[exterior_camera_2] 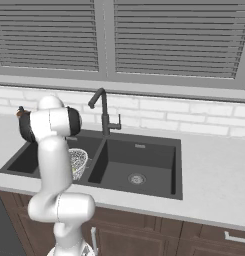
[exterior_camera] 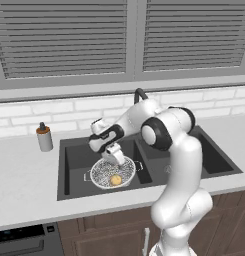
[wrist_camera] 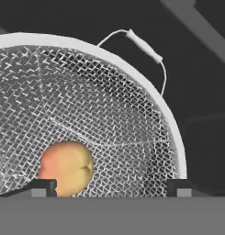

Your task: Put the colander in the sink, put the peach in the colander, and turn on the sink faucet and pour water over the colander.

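Colander [wrist_camera: 109, 105] of fine silvery wire mesh with a smooth white rim; peach [wrist_camera: 68, 167] matt orange-pink skin; sink [exterior_camera: 74, 150] matt dark grey; tabletop [exterior_camera: 19, 175] pale, smooth stone-like

Colander [exterior_camera_2: 78, 161] in left basin (half behind arm [exterior_camera_2: 53, 150]), faucet [exterior_camera_2: 103, 113] behind sink [exterior_camera_2: 144, 172]

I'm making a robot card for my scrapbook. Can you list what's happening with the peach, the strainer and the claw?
peach: lying inside the colander, not held
colander: sitting in the left basin of the sink
claw: open, just above the colander, tips apart with the peach beyond the left one
sink faucet: behind the divider, no water visible
soap bottle: upright on the counter left of the sink
left to do: turn on the faucet
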Available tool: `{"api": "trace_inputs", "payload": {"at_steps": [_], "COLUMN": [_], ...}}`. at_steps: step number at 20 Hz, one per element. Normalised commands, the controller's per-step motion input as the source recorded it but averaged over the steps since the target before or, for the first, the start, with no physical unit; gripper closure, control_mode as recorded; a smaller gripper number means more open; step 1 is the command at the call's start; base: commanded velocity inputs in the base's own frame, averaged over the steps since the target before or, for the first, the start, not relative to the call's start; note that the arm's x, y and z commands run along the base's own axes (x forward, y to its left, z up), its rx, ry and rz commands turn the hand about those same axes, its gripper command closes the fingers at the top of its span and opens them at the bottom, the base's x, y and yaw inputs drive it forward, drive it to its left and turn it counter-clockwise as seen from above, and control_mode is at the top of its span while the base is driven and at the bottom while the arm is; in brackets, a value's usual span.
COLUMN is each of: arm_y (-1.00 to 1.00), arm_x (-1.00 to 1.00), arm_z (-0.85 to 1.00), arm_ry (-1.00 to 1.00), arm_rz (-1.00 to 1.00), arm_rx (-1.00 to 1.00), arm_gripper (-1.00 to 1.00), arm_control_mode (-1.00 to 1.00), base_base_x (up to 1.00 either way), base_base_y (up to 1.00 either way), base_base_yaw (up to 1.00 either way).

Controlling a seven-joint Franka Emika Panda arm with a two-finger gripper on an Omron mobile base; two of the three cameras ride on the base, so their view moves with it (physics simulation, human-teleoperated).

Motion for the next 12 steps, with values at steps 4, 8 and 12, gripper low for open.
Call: {"api": "trace_inputs", "payload": {"at_steps": [4, 8, 12], "arm_y": [-0.24, -0.15, -0.02], "arm_x": [-0.23, -0.50, -0.96], "arm_z": [0.45, 0.72, 1.00], "arm_ry": [-0.08, -0.12, -0.24], "arm_rz": [0.00, 0.00, 0.02], "arm_rx": [0.00, 0.02, 0.08], "arm_gripper": [-1.00, -1.00, -1.00], "arm_control_mode": [-1.00, -1.00, -1.00], "base_base_x": [0.00, 0.00, 0.00], "base_base_y": [0.00, 0.00, 0.00], "base_base_yaw": [0.00, 0.00, 0.00]}}
